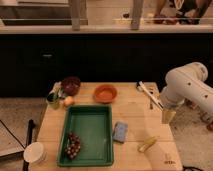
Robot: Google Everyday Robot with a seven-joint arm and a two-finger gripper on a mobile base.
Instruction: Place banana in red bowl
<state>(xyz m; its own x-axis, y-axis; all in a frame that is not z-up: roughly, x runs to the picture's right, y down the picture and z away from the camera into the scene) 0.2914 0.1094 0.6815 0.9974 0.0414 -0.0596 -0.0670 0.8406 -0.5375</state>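
Note:
The banana (148, 144), pale yellow and slightly curved, lies on the wooden table (140, 112) near the front right corner. The red bowl (105, 93), bright orange-red and shallow, stands at the back middle of the table and looks empty. My gripper (168, 116) hangs from the white arm (185, 86) at the table's right edge. It points down, above and a little behind and to the right of the banana, apart from it. It is far to the right of the red bowl.
A green tray (88, 150) holds dark grapes (73, 145). A blue object (120, 131) lies beside the tray. A maroon bowl (71, 85), a round orange fruit (69, 101) and a green cup (53, 100) stand back left. White plates (34, 152) sit off the front left corner.

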